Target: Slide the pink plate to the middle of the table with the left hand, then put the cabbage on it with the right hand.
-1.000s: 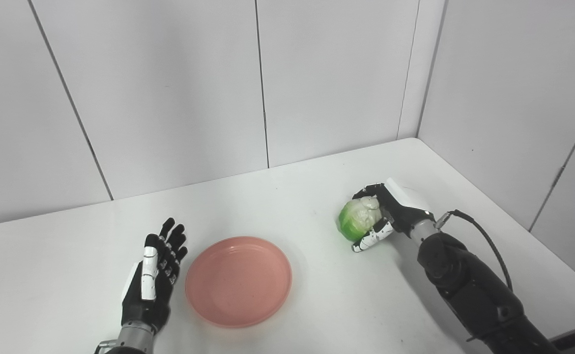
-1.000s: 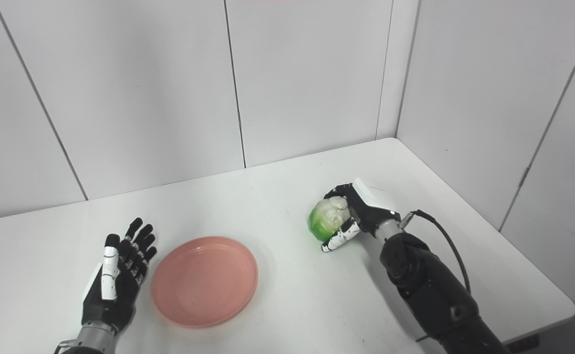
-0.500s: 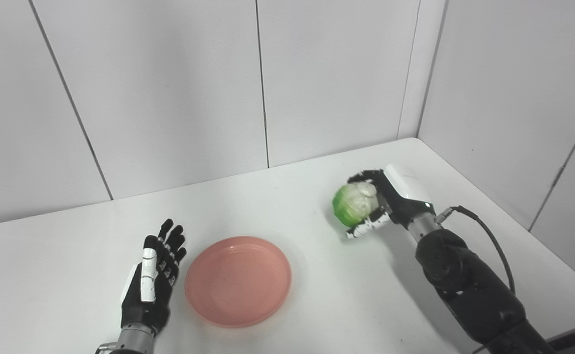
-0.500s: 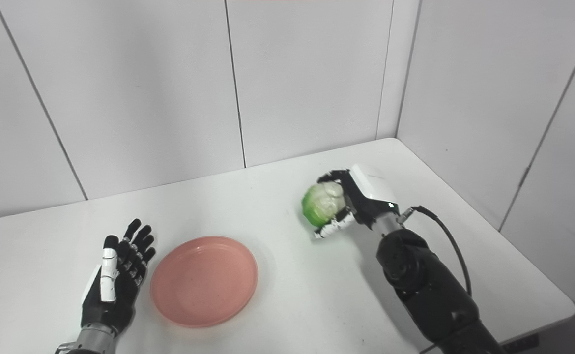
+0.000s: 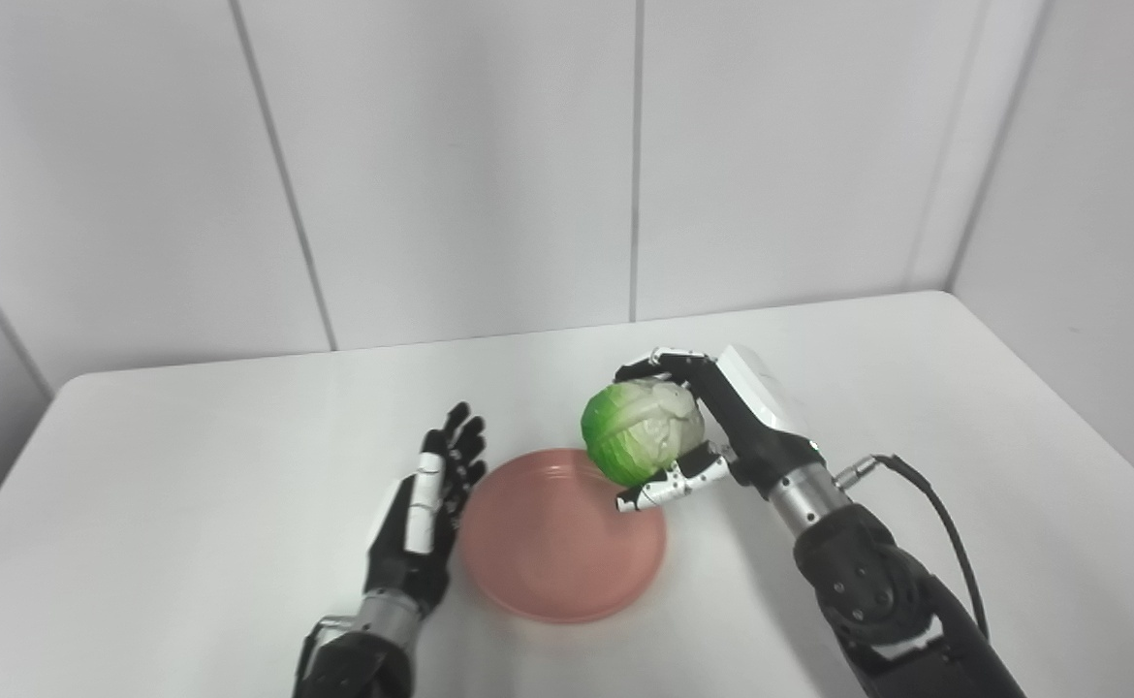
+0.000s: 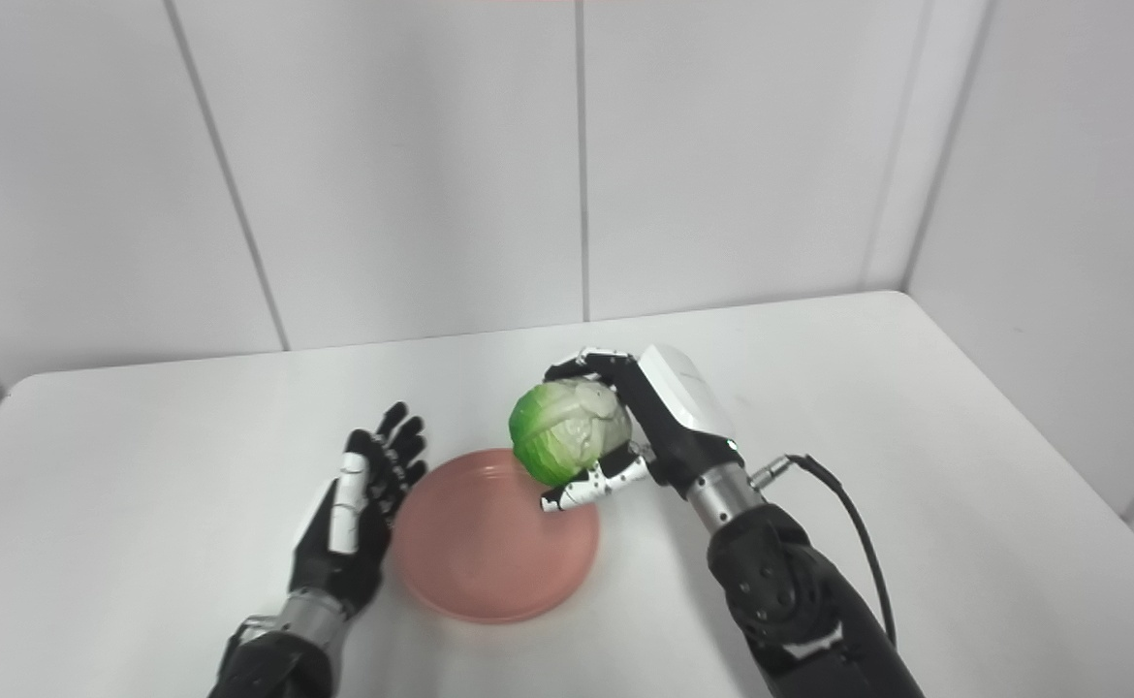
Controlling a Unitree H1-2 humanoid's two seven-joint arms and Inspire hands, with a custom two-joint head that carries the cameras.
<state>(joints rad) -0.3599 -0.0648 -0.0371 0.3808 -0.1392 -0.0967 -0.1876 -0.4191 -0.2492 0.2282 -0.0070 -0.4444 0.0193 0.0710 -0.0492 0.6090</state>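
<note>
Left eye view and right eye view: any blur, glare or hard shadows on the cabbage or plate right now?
Left eye view: cabbage sharp in the right hand, no motion blur; pink plate matte, no glare. Right eye view: only soft, diffuse shadows on the table beside the right arm; even lighting, nothing blown out. The left hand is in focus too.

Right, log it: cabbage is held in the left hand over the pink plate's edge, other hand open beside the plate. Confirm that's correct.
Not quite. The right hand holds the cabbage over the pink plate; the left eye view shows it. The left hand is the open one beside the plate.
</note>
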